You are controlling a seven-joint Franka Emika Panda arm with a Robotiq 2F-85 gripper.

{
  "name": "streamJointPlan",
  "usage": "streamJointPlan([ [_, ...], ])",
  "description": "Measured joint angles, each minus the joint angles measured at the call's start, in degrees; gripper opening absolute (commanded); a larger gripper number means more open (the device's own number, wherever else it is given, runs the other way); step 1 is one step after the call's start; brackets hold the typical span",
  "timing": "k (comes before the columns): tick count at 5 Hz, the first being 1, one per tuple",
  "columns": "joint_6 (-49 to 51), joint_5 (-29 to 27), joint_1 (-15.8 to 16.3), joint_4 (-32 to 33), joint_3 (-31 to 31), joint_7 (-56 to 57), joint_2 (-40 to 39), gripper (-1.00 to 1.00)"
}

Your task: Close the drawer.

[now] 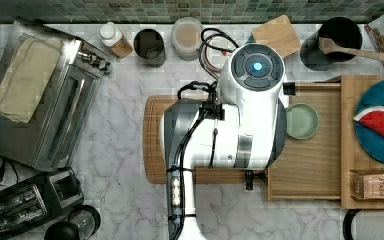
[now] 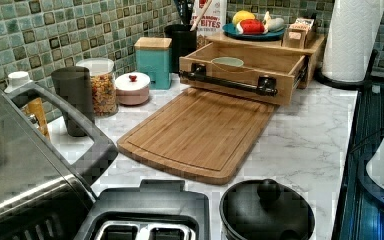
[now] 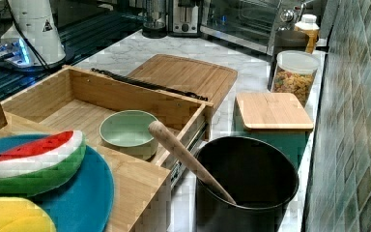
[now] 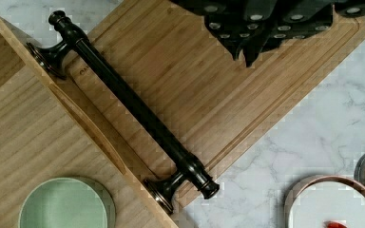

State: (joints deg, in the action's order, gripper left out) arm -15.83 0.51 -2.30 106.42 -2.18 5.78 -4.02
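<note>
Black gripper parts sat closest to the wrist camera, hanging above the bamboo cutting board; whether the tool was released or clenched could not be told. Beside it, the drawer stood pulled out of its wooden cabinet, its long black bar handle reaching over the board's edge. 1 pale green bowl rested inside the drawer, near its front. In the top view the white arm covered the drawer's front. On the cabinet top lay a blue plate with a watermelon slice.
</note>
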Motion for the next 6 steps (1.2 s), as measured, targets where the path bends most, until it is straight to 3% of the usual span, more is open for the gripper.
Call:
streamJointPlan([
  [2,-0.01,0.00,-0.23,0.62,-0.27,0.07,-0.44,-1.00],
  [4,-8.16,0.00,0.31,4.20,0.15,13.19,0.00,-1.00],
  [6,-9.85,2.68,0.45,7.27,3.20,18.28,-0.45,-1.00],
])
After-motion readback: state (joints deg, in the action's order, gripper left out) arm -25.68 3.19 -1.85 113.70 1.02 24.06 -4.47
